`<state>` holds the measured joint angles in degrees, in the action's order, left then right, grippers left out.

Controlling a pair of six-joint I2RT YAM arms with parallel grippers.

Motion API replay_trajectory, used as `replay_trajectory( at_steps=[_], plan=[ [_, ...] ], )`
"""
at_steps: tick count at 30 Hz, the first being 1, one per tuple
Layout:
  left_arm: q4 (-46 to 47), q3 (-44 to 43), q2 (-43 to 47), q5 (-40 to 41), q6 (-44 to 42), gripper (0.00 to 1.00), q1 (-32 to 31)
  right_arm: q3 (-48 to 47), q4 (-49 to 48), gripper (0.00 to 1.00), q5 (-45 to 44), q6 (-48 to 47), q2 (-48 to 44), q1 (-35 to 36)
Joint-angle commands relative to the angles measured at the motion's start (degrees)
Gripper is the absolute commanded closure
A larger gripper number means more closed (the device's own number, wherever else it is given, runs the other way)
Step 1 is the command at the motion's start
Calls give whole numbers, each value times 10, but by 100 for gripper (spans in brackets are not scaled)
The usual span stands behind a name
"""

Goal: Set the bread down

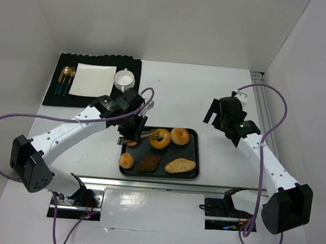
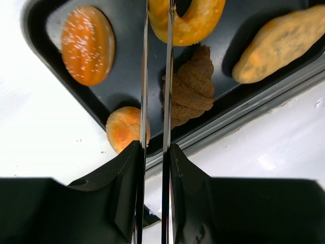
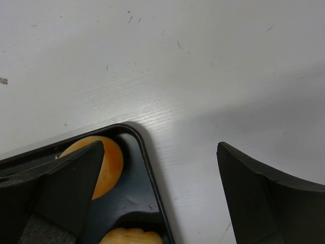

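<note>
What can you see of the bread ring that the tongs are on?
The ring is golden-brown bread, smooth and slightly shiny, whole, with a hole in its middle. It lies flat over the middle of the black tray, just left of a second ring. The thin metal tongs in the left gripper pinch one side of it, one blade outside, the other seemingly through the hole. Whether it rests on the tray or hangs just above, I cannot tell.

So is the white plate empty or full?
Empty: the plate shows only bare white; the bread is over in the tray.
</note>
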<state>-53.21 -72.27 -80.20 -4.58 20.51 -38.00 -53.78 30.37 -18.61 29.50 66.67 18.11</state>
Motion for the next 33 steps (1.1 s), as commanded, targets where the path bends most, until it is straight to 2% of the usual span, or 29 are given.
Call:
replay_trajectory(
  at_steps=[1, 9, 12, 13, 16, 17, 20, 23, 26, 29, 33],
  plan=[
    [-36, -63, 28, 41, 4, 76, 7, -17, 4, 1, -2, -5, -17, -3],
    [-123, -121, 38, 87, 37, 77, 49, -12, -8, 1, 9, -5, -17, -3],
    [-131, -149, 38, 137, 71, 79, 87, -12, -8, 1, 9, -5, -22, -3],
    [-131, -157, 38, 149, 78, 79, 122, -12, -8, 1, 9, -5, -23, -3],
    [-78, -175, 45, 210, 113, 77, 181, -6, -14, 1, 16, 0, -23, -3],
    [-60, -175, 51, 210, 119, 77, 229, -6, -19, 1, 16, 0, -23, -3],
    [37, -161, 52, 225, 106, 75, 289, -6, -25, 1, 30, -7, -17, -3],
    [85, -177, -8, 255, 116, 75, 342, -12, -30, 1, 30, -12, 8, -3],
    [111, -209, -92, 222, 132, 73, 386, -19, -30, 1, 40, -12, 15, -3],
    [158, -247, -166, 208, 132, 73, 400, -24, -36, 1, 40, -12, 21, -3],
    [157, -348, -276, 160, 132, 73, 417, -29, -36, 1, 34, -12, 26, -3]
  ],
)
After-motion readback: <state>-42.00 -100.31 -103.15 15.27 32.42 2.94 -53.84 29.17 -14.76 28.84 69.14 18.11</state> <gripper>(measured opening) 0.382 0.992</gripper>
